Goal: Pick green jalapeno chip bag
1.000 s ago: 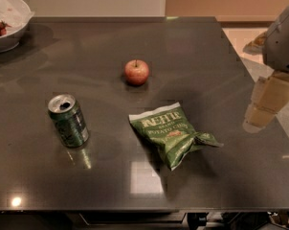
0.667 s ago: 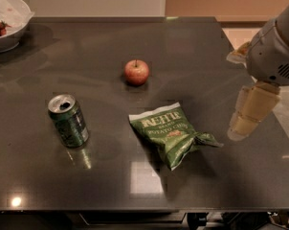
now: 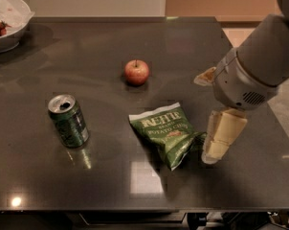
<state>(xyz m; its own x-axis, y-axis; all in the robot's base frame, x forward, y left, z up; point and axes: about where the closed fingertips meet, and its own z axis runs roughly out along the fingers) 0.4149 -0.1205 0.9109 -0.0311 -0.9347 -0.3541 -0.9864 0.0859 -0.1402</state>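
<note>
The green jalapeno chip bag (image 3: 165, 131) lies flat on the dark table (image 3: 111, 51), a little right of centre, with its pale top edge toward the back left and white lettering facing up. My gripper (image 3: 216, 145) hangs from the grey arm on the right, its pale fingers pointing down just beside the bag's right corner, slightly above the table. It holds nothing.
A green soda can (image 3: 68, 120) stands upright to the left of the bag. A red apple (image 3: 137, 72) sits behind the bag. A white bowl (image 3: 8, 20) stands at the far left corner. The table's right edge runs close behind the arm.
My arm and gripper have moved left and toward the front, from beyond the table's right edge to right beside the chip bag. The bag, can and apple have not moved.
</note>
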